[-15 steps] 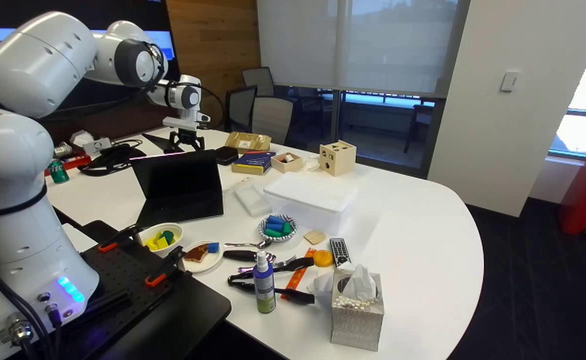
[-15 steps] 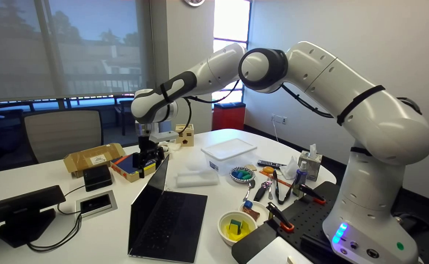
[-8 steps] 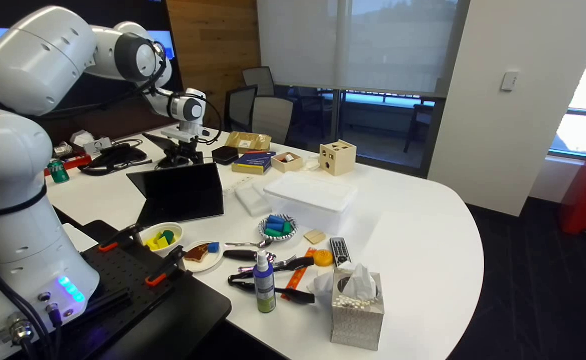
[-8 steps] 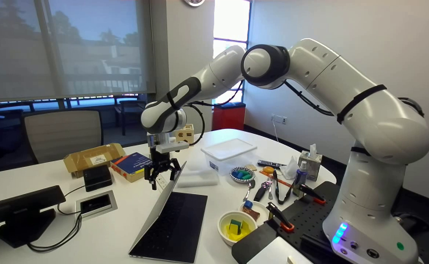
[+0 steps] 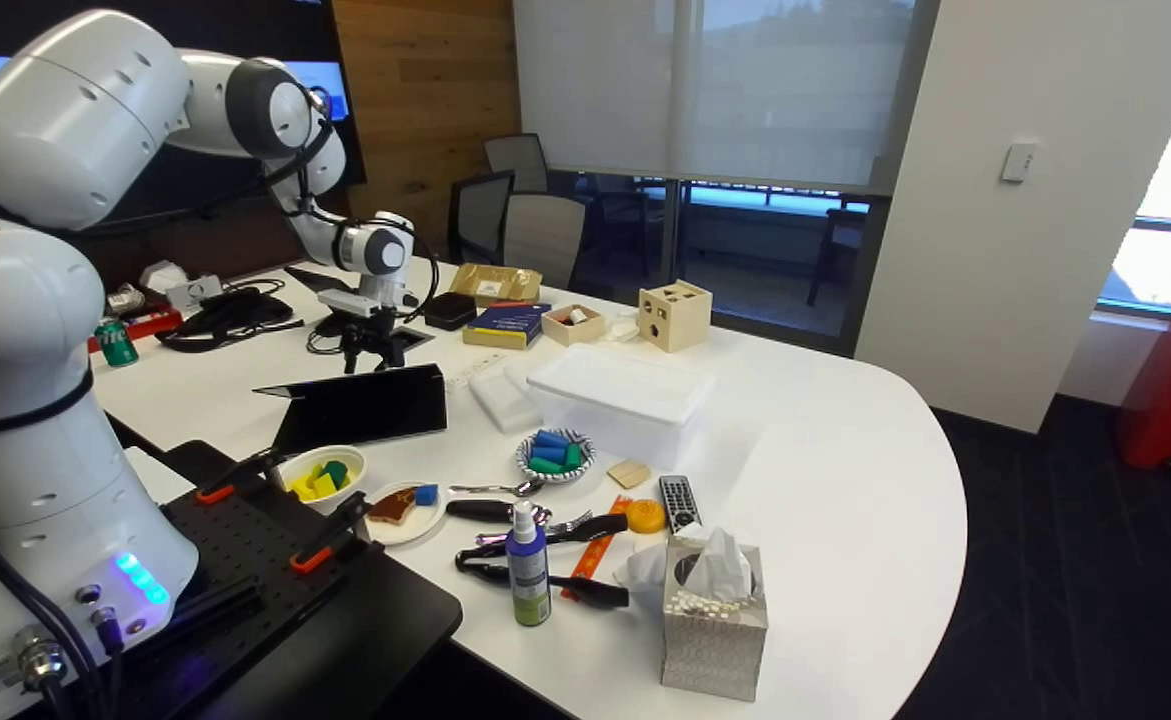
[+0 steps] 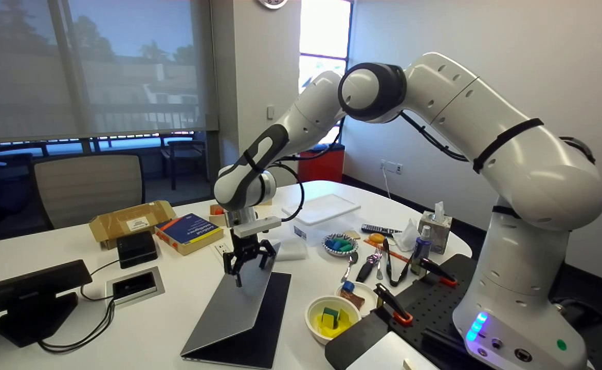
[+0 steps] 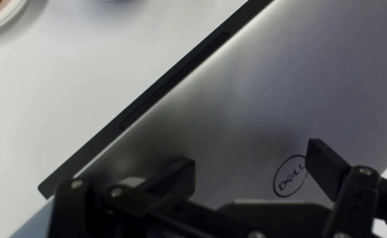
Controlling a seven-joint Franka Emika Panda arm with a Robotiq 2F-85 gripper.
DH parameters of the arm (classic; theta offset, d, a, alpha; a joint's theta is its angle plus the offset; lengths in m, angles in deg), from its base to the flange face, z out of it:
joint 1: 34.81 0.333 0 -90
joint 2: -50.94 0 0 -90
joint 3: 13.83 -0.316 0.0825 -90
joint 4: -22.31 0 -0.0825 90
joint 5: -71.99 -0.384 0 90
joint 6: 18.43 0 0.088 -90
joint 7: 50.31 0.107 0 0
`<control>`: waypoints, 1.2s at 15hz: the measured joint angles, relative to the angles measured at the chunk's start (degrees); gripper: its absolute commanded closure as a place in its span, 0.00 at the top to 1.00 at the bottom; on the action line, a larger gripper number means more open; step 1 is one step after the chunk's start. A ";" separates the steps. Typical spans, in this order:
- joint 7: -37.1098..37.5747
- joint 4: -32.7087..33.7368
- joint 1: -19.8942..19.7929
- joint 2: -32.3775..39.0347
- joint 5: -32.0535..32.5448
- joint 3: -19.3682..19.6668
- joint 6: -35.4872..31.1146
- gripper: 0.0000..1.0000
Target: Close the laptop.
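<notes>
The laptop is partly folded. Its grey lid (image 6: pixel 231 308) leans forward over the black keyboard base (image 6: pixel 267 329), leaving a wedge-shaped gap. In an exterior view its dark inner side (image 5: pixel 375 408) faces the camera. In the wrist view the lid's outer face (image 7: pixel 262 82) with a DELL logo fills much of the picture, and a strip of the base (image 7: pixel 160 89) shows past its edge. My gripper (image 6: pixel 252 274) is open, fingers pointing down at the lid's outer side. It also shows in the wrist view (image 7: pixel 251 162), with nothing between its fingers. Exact finger contact cannot be told.
A white bowl (image 6: pixel 313 329) with yellow and green pieces stands near the laptop's front. A clear box with a white lid (image 6: pixel 321 208) stands beyond. A blue and yellow book (image 6: pixel 190 231), a black box (image 6: pixel 136 249) and a table socket panel (image 6: pixel 159 280) are behind the laptop.
The lid has swung from leaning back to folded forward over the keyboard. My gripper has moved down and towards the laptop's base, following the lid's outer side.
</notes>
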 measured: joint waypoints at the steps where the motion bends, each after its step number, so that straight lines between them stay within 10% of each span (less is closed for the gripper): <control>1: 0.46 -1.09 -0.02 0.00 -0.08 0.27 -1.49 1.00; 18: 5.66 -3.88 0.59 1.76 -0.37 4.35 -12.69 1.00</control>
